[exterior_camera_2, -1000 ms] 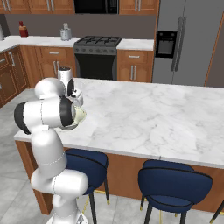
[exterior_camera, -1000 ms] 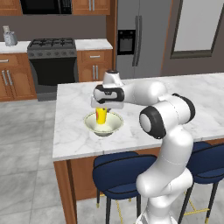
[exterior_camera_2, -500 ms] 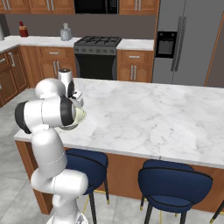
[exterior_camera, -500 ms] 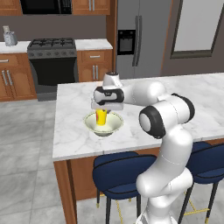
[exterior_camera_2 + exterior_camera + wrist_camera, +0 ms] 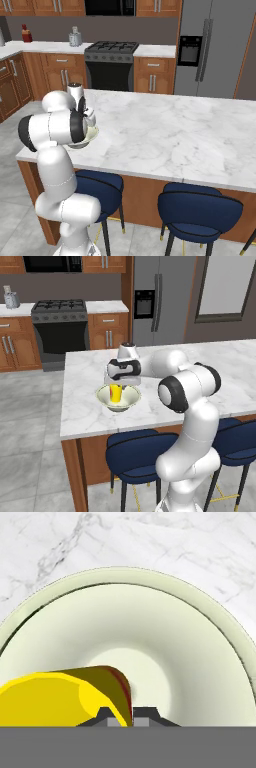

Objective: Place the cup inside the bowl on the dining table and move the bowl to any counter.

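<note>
The pale cream-green bowl stands on the dining table near its front left corner. My gripper hangs straight down over the bowl, shut on the rim of the yellow cup, which sits low inside it. In the hand view the cup lies at the lower left with its wall pinched between my gripper fingertips, and the bowl spreads out beneath. In the right base view my arm hides most of the bowl; only its right edge shows on the dining table.
Blue stools stand under the table's near edge. Behind the table a counter runs beside the stove, with the fridge to its right. A kettle sits on the far-left counter.
My gripper has sunk a little with the cup, which now hangs deeper in the bowl. The bowl has stayed where it was.
</note>
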